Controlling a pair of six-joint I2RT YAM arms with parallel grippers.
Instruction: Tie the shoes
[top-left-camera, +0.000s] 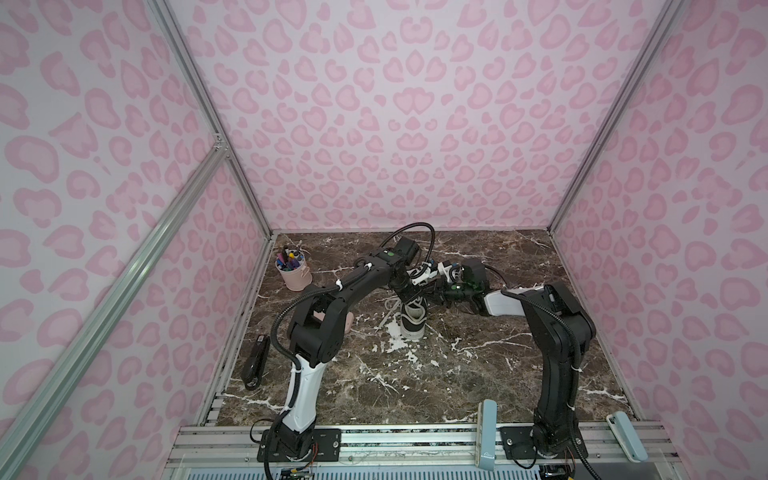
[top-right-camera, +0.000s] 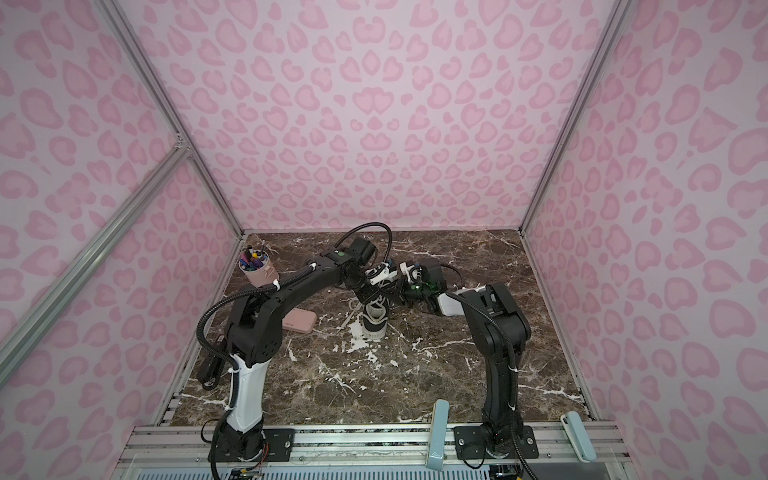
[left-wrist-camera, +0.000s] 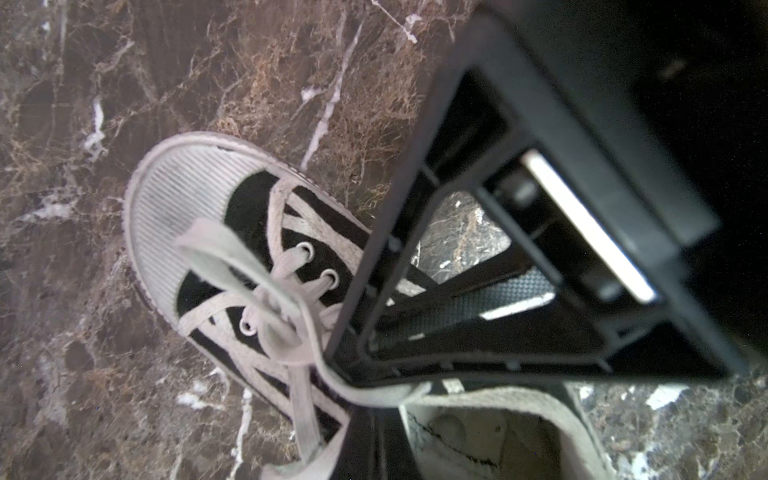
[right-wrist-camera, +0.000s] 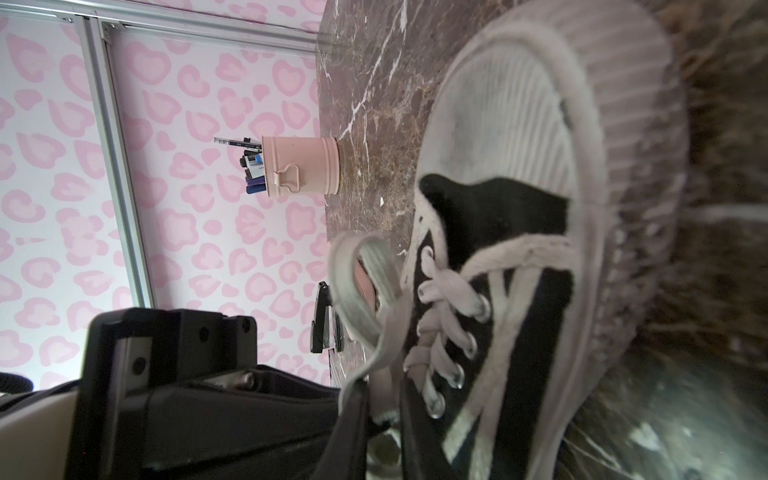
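The shoe (top-left-camera: 412, 322) is a small black canvas sneaker with a white toe cap (left-wrist-camera: 183, 199). It stands mid-table in both top views, heel toward the front. Both grippers meet low over its laced part. My left gripper (left-wrist-camera: 376, 419) is shut, and a white lace (left-wrist-camera: 232, 249) runs from a raised loop into its tips. My right gripper (right-wrist-camera: 383, 419) comes in from the right and is part open around a lace loop (right-wrist-camera: 357, 270) that stands up off the eyelets. Its framed fingers (left-wrist-camera: 478, 303) fill the left wrist view. A loose lace end (top-left-camera: 388, 311) trails left of the shoe.
A pink pen cup (top-left-camera: 296, 274) stands at the back left. A flat pink case (top-right-camera: 299, 320) lies left of the shoe, partly behind the left arm. A black stapler (top-left-camera: 255, 365) lies by the left wall. Two blue-grey holders (top-left-camera: 486, 432) sit on the front rail.
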